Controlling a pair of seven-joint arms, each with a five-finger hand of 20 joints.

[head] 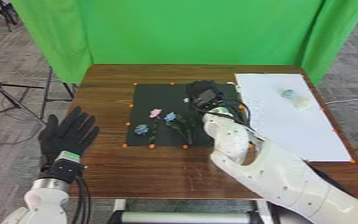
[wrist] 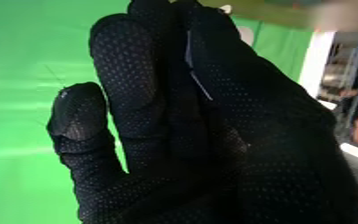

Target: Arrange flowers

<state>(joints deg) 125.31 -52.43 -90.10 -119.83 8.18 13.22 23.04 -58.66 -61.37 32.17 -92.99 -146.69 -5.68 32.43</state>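
Head view: the right hand (head: 204,92) is over the dark mat (head: 167,90), by its far right corner, and whether it is clamped on anything or empty I cannot tell. Just beside it, a small pale bit (head: 186,100) lies on the mat, too tiny to name. Nearer the mat's near edge come the flowers: a pink flower (head: 155,113) left of the middle, a blue flower (head: 170,116) just right of it, and a second blue flower (head: 141,129) close to the near left corner. Farther out, on the white board (head: 291,137), a clear vessel (head: 294,98), likely the vase, is near the far right corner; its contents are unclear. The left hand (head: 67,134) is at the table's (head: 158,172) left edge, fingers straight and apart. As for progress, I judge the arranging unfinished: at least these three blooms remain to be placed, and whether any already stands in the vessel cannot be made out.
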